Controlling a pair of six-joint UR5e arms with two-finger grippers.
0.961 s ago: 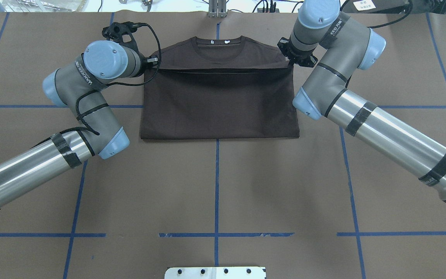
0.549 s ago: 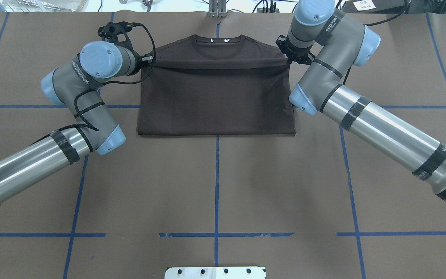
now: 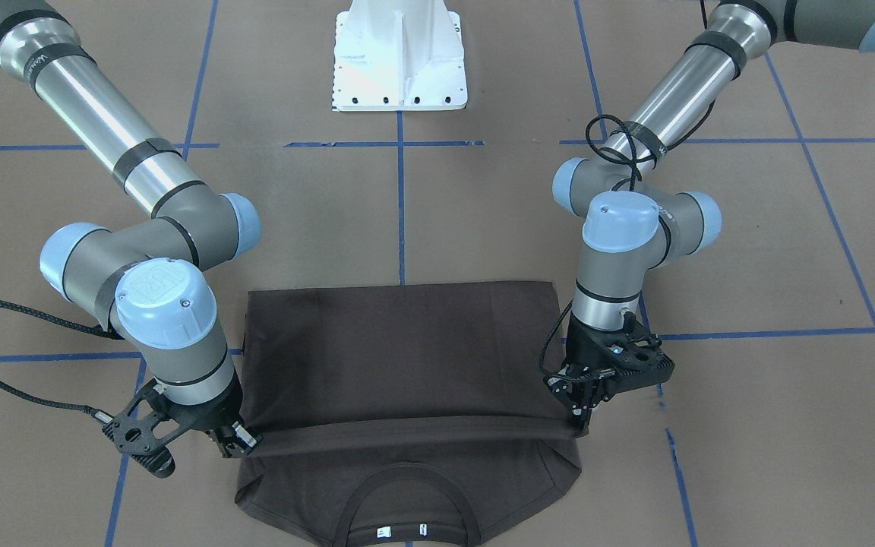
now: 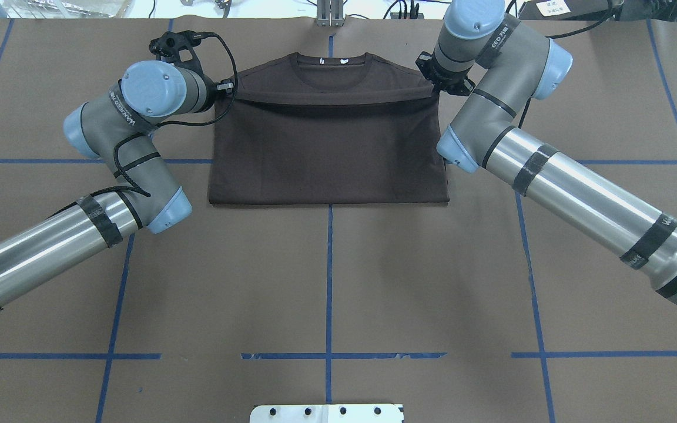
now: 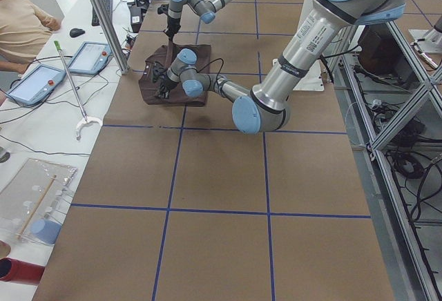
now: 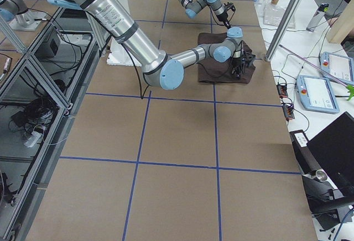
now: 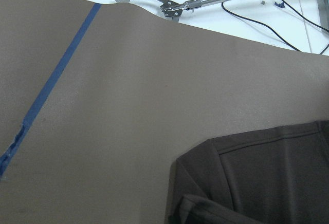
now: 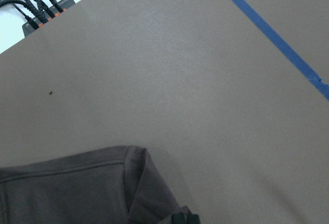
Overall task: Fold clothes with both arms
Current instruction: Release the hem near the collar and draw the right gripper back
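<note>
T-shirt (image 4: 329, 153) lay flat on the brown table (image 4: 374, 282), on the side far from the robot's base. It was dark brown. Its collar (image 4: 330, 64) pointed away from the robot. The bottom half was folded up over the top half. The fold sat on the side near the robot. The loose edge ran straight across the chest, just below the collar. Two small white labels (image 3: 384, 531) showed inside the neck.

The left gripper (image 3: 583, 414) was pinched tight on one end of that loose edge. The right gripper (image 3: 240, 442) was pinched tight on the other end. The edge was pulled straight between them. Both grippers were low, close to the table, one at each side of the shirt.

Blue tape lines (image 4: 329, 282) made big squares on the table. A white pedestal (image 3: 399, 53) stood at the robot's side of the table. Past the far edge, a person (image 5: 21, 25) in a tan top sat near two tablets (image 5: 88, 58).
</note>
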